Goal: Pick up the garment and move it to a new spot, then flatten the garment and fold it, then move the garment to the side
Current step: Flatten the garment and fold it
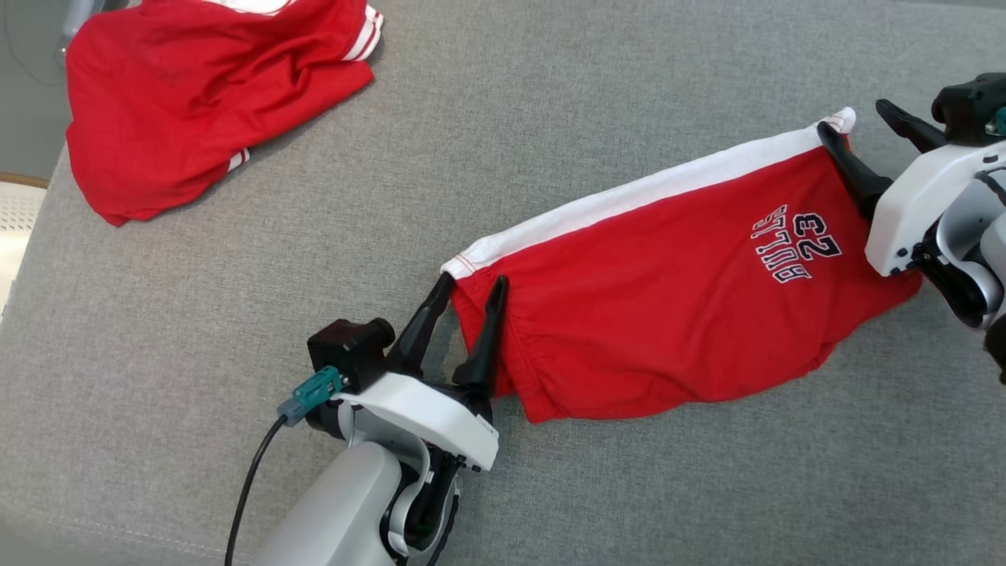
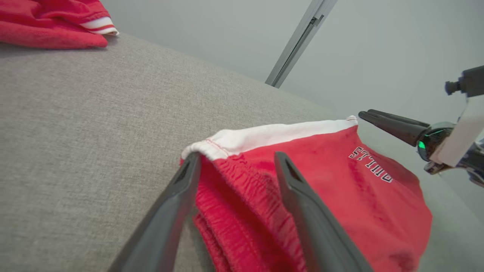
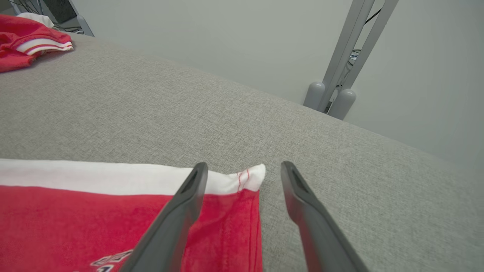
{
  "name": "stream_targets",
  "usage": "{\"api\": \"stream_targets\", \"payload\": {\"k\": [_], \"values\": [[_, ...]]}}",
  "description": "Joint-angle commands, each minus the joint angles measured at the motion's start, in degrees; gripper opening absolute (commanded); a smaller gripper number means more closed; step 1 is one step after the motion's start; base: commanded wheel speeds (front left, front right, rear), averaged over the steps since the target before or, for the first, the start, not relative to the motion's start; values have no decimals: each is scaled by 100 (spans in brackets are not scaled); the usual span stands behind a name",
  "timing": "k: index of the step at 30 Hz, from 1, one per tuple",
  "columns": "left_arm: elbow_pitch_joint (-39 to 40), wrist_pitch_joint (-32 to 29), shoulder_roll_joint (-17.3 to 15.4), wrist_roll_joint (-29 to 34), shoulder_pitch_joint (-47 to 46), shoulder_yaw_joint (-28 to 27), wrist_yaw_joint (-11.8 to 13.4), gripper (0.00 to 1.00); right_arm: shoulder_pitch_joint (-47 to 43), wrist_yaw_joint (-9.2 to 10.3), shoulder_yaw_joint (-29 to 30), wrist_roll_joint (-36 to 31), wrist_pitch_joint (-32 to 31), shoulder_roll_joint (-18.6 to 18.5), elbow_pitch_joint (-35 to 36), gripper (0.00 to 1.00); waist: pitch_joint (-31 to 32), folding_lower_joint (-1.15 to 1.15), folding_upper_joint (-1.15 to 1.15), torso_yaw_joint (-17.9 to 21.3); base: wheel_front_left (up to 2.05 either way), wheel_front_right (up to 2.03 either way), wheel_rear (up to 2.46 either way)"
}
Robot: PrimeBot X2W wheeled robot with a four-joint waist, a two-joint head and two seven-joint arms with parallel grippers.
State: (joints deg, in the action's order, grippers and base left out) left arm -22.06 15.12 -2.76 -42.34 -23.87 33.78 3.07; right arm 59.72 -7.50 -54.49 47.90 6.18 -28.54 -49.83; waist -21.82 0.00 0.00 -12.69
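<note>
The garment (image 1: 660, 314) is a pair of red shorts with a white side stripe and dark lettering, lying folded on the grey cloth surface at centre right. My left gripper (image 1: 471, 287) stands open at its elastic waistband corner, and that corner (image 2: 242, 170) lies between the spread fingers. At the opposite, far right end my right gripper (image 1: 864, 118) is open too. One right finger (image 3: 181, 211) lies over the hem corner (image 3: 249, 179), the other over bare cloth. The right gripper (image 2: 368, 115) also appears in the left wrist view beyond the shorts.
A second red garment (image 1: 196, 94) with white striped trim lies crumpled at the far left corner of the grey surface (image 1: 550, 118). A white perforated object (image 1: 16, 220) stands past the left edge. A grey metal stand (image 3: 340, 87) rises behind the far edge.
</note>
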Motion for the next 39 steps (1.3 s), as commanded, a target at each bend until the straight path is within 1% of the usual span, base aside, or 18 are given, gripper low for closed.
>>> {"api": "stream_targets", "payload": {"k": [1,5,7,12,15,18,22,27,34,35,36,37,38,39], "values": [[17,4,-54,57,57,-11,-44,100,79,2,-56,85,58,-77,31,100,35,0,0,5,0,0,0],[239,4,-170,204,251,-146,-8,100,72,2,-271,292,108,-248,97,100,156,0,0,24,0,0,0],[446,4,-235,362,368,-288,67,100,2,2,-362,422,80,-342,138,100,233,0,0,32,0,0,0],[924,3,-351,708,710,-697,135,100,-216,2,-624,738,-90,-560,267,100,466,0,0,35,0,0,0],[1088,3,-346,918,856,-919,204,100,-424,2,-743,928,-131,-620,318,100,607,0,0,17,0,0,0],[1166,3,-332,1097,970,-1098,247,100,-644,2,-814,1121,-97,-596,300,100,724,0,0,-17,0,0,0],[1173,3,-293,1245,1008,-1203,232,100,-847,2,-886,1233,-86,-542,170,100,788,0,0,-69,0,0,0],[1121,3,-222,1307,1080,-1375,126,100,-1031,2,-996,1353,-177,-411,-146,100,782,0,0,-123,0,0,0],[1046,3,-159,1412,1177,-1559,29,100,-1125,2,-1037,1616,-529,-162,-524,100,788,0,0,-136,0,0,0],[1031,3,-151,1423,1177,-1580,11,100,-1142,1,-1037,1661,-560,-132,-526,88,797,0,0,-133,0,0,0],[1017,3,-142,1442,1172,-1595,-5,100,-1156,1,-1040,1706,-603,-107,-523,60,806,0,0,-131,0,0,0],[1005,3,-135,1462,1172,-1608,-1,100,-1167,1,-1050,1740,-626,-84,-522,45,816,0,0,-129,0,0,0],[991,3,-129,1477,1183,-1619,-13,100,-1177,1,-1062,1778,-651,-66,-524,37,827,0,0,-127,0,0,0],[978,3,-123,1481,1194,-1628,-30,100,-1186,1,-1068,1803,-655,-50,-524,31,837,0,0,-125,0,0,0]]}}
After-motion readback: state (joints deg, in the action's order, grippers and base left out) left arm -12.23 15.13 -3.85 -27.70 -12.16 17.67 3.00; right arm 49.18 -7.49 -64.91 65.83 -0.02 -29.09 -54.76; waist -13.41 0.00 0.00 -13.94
